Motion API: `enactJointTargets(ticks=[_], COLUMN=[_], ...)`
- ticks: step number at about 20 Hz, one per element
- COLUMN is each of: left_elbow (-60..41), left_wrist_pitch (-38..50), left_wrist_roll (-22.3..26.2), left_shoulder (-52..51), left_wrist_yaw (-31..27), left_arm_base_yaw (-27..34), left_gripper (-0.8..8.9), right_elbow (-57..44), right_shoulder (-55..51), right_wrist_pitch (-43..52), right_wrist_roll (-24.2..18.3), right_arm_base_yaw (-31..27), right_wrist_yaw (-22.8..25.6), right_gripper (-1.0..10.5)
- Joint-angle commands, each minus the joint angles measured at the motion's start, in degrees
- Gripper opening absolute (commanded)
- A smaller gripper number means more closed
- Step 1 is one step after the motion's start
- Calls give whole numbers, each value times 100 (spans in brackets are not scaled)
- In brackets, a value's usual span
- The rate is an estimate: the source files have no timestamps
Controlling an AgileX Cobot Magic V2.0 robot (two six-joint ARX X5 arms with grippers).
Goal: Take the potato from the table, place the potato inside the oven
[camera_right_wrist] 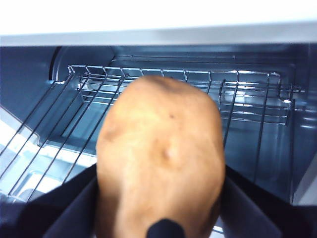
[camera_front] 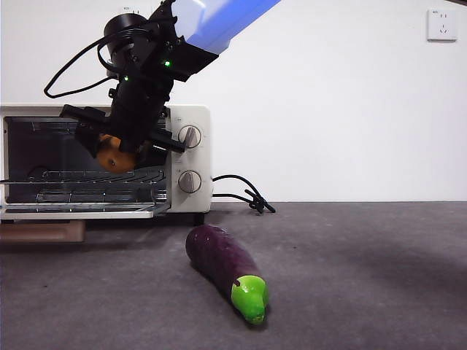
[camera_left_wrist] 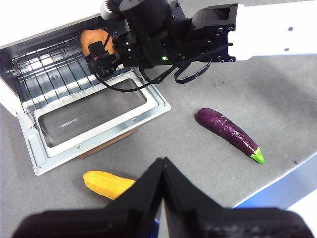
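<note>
Table (camera_front: 365, 255) dark grey, carries everything. Oven (camera_front: 191, 120) cream-white, at the far left of the tabletop, door (camera_left_wrist: 99, 119) dropped open and flat toward the table's near side, wire rack (camera_right_wrist: 237, 99) bare inside. Two round knobs on its right panel, black cord (camera_front: 244, 191) trailing right along the back edge. A wooden block (camera_front: 44, 232) shows under the open door.

Right arm comes down from above at the oven mouth. Right gripper (camera_front: 117, 149) clamped on the potato (camera_right_wrist: 161, 158), one jaw on each side of it. Potato orange-brown, held inside the oven, just above the rack, not touching the wires as far as the right wrist view shows. In the left wrist view the potato (camera_left_wrist: 94, 39) sits at the right end of the opening, above the rack.

Left gripper (camera_left_wrist: 162, 171) jaws pressed together, holding nothing, hanging over the near part of the tabletop, well apart from the oven.

Eggplant (camera_front: 222, 266) purple with green tip, lies on the tabletop in front and to the right of the oven, tip pointing toward the near edge, clear of the open door. Corn cob (camera_left_wrist: 106, 183) yellow, lies near the table's front edge, just beside the door's front rim, far below the left gripper.
</note>
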Motion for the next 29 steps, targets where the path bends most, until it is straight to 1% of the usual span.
enactJointTargets(ticks=[1,4,7,8,9,10,13,15,17,19,20,22,25,26,29], left_elbow=[-9,-9,-9,-9,-9,-9,-9,-9,-9,-9,-9,-9,-9,-9,-9], left_wrist_pitch=[26,26,26,26,26,26,26,26,26,26,26,26,26,26,66], left_wrist_roll=[-37,-39,-37,-39,-37,-39,-39,-39,-39,-39,-37,-35,-35,-35,22], left_shoulder=[-11,-11,-11,-11,-11,-11,-11,-11,-11,-11,-11,-11,-11,-9,33], left_wrist_yaw=[-15,-15,-13,-13,-13,-13,-13,-13,-15,-15,-15,-15,-15,-17,-15], left_arm_base_yaw=[-15,-15,-15,-15,-15,-15,-44,-70,-70,-70,-68,-68,-66,-66,-66], left_gripper=[-4,-5,-4,-4,-4,-5,-5,-4,-4,-5,-5,-5,-4,-4,-4], right_elbow=[9,9,9,9,9,9,11,105,426,970,1220,1731,2474,2741,3556], right_shoulder=[136,136,136,136,136,136,136,105,72,70,70,70,70,70,70], right_wrist_pitch=[48,46,37,37,39,37,33,-142,-656,-1569,-1978,-2734,-3956,-4448,-6048], right_wrist_roll=[-44,-42,-37,-31,-11,-13,-11,-9,31,144,186,177,157,76,-597], right_arm_base_yaw=[2,2,2,2,2,2,2,7,9,22,59,129,247,291,479], right_wrist_yaw=[37,160,157,157,160,160,149,-55,-83,-70,28,153,151,155,142], right_gripper=[324,325,327,376,456,511,514,513,513,513,513,505,504,503,485])
